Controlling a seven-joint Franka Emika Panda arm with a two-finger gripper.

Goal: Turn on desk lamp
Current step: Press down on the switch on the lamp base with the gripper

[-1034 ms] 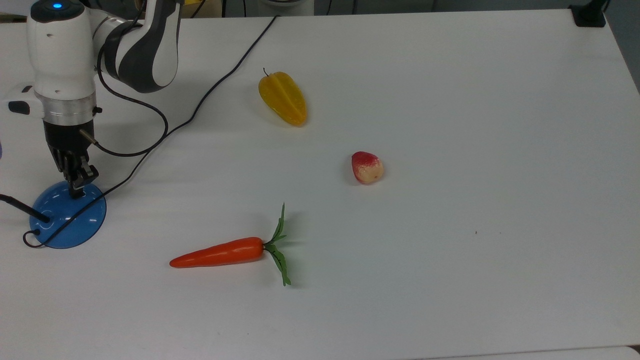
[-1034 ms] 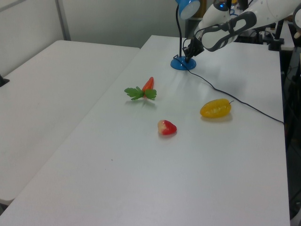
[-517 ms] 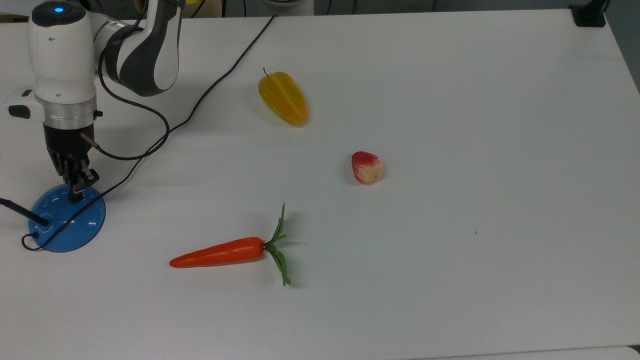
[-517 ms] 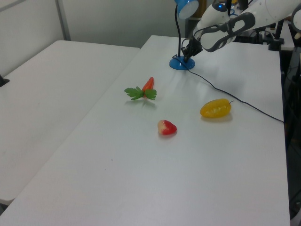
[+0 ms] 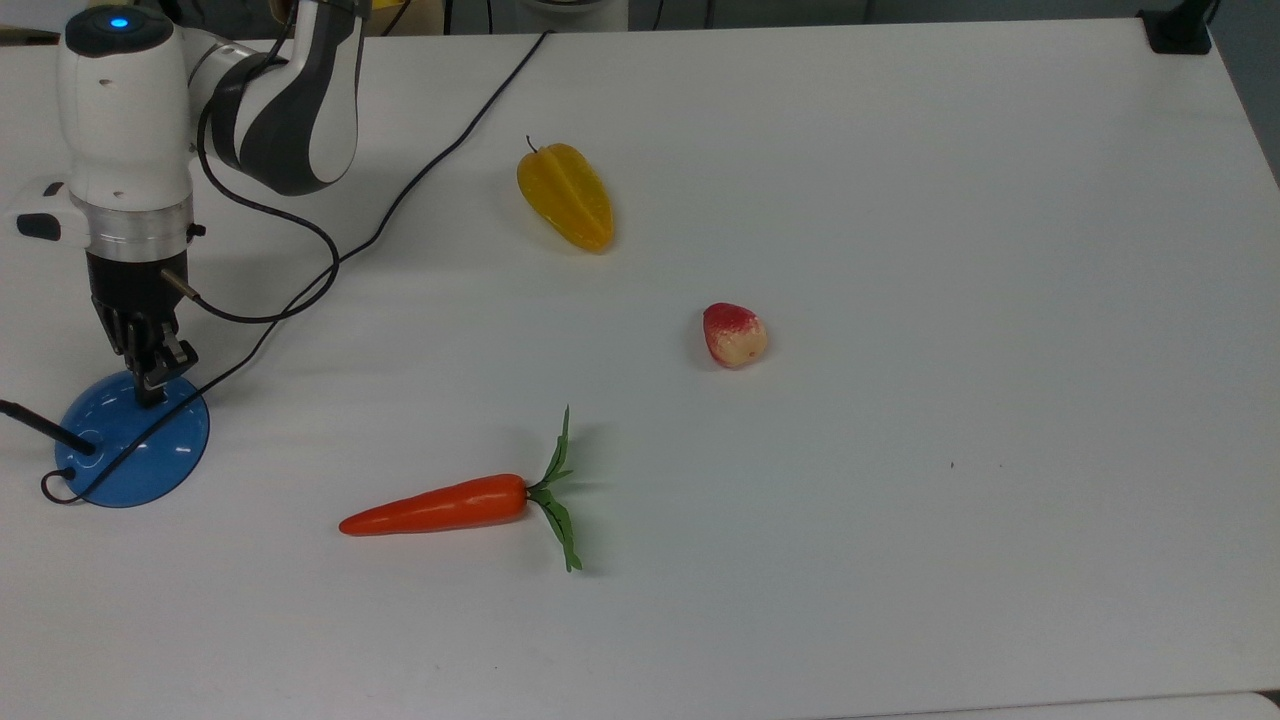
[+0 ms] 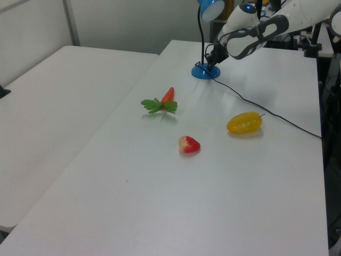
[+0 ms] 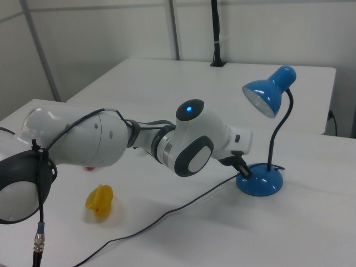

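The claw (image 5: 150, 385), fingers together, tip on the desk lamp (image 5: 133, 452) base at the desk (image 5: 900, 200) edge. Beyond the lamp: carrot (image 5: 450, 505) nearest, then yellow starfruit (image 5: 566, 196) and strawberry (image 5: 734, 335). No readable writing.

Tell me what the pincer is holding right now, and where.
Nothing is held: the pincer is closed, its tips down on the desk lamp base.

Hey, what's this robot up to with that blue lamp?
The arm has its gripper down on the blue base of the lamp, on the rim nearest the arm, where it seems to be going for the switch. The lamp head doesn't look lit. A carrot, a yellow fruit and a red fruit lie untouched on the table.
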